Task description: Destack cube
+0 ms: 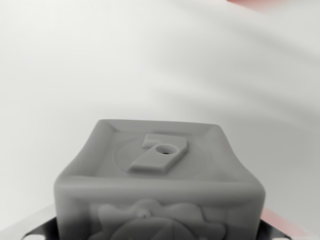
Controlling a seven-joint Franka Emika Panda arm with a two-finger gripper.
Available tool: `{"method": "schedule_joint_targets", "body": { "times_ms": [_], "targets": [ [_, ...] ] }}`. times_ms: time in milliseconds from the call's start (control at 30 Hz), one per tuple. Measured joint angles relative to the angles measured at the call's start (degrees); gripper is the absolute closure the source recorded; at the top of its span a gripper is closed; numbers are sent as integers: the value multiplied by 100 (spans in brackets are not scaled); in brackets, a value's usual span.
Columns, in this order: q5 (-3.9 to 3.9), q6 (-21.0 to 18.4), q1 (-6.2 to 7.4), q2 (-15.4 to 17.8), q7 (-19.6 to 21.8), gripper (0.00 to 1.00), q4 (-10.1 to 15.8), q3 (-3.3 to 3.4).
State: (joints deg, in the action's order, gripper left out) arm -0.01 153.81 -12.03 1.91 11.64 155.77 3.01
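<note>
Seemingly mid-lift: the grey cube (159, 185) fills the wrist view's bottom, close under the camera, the white table (75, 65) blurred beyond. Hand state: cannot tell. Next, set it down.

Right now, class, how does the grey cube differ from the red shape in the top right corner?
The grey cube is sharp and close; the red shape is blurred and farther off. The grey cube bears a raised 7; the red shape shows no marking.
</note>
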Motion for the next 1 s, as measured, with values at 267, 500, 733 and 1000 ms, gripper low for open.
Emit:
{"method": "schedule_joint_targets", "body": {
  "times_ms": [267,500,733,1000],
  "targets": [
    [29,482,0,-531,-14,100,-3,1],
    [86,835,0,-900,-56,100,-30,-3],
    [151,1127,0,-1230,-93,100,-65,-26],
    [213,1425,-24,-1603,-144,100,-135,-68]
  ]
}}
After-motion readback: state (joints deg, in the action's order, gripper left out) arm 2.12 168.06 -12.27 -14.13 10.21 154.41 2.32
